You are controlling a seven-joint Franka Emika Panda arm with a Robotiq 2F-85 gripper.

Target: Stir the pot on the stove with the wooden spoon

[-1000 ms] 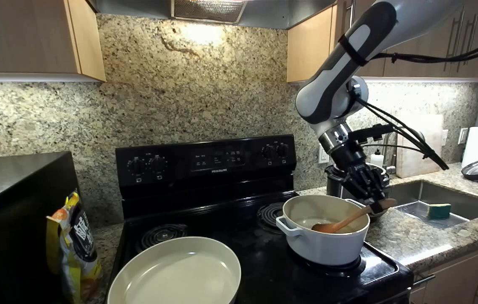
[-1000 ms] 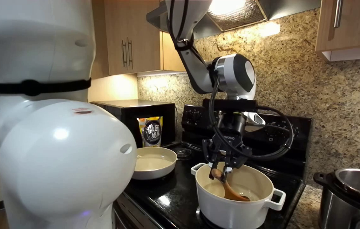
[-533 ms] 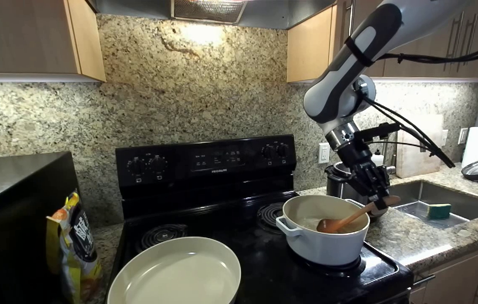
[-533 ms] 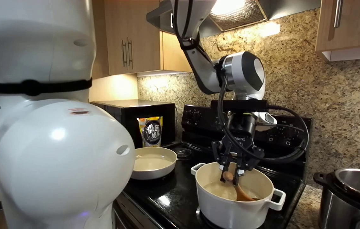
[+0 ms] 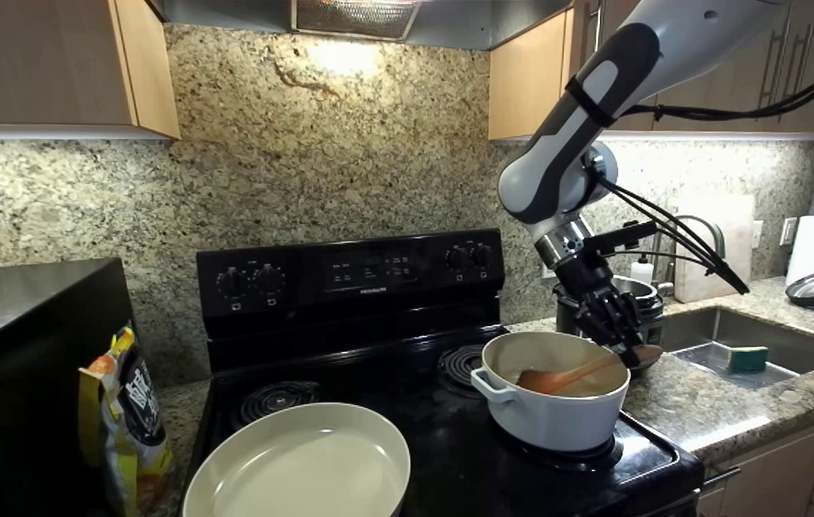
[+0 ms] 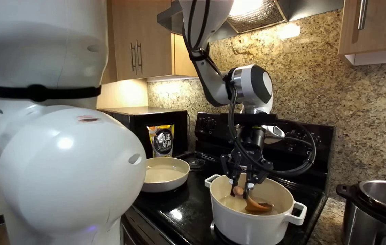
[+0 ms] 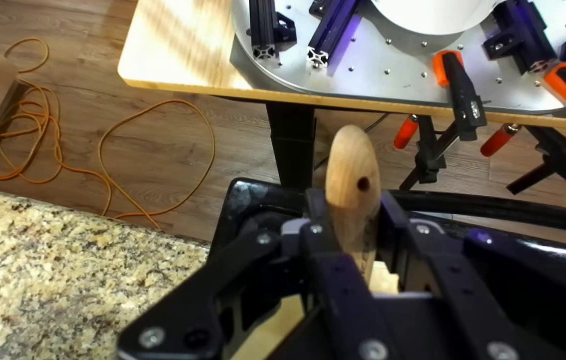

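The end effector (image 6: 239,193) has its fingers (image 7: 317,206) closed in on the handle of the wooden spoon (image 5: 579,373), parted only by the handle's thickness; in the wrist view the rounded handle end, with its small hole, juts out past the fingertips. The spoon slants down into the white two-handled pot (image 6: 247,226), its bowl low inside, at what looks like thin liquid (image 6: 233,204); how deep it dips cannot be told. The pot stands toward the front of the black electric range (image 5: 442,445). A shallow cream-lined pan (image 5: 306,467) sits on the same range, apart from the pot. Near the pot, a steel multicooker (image 6: 363,217) stands on the granite worktop (image 5: 708,396).
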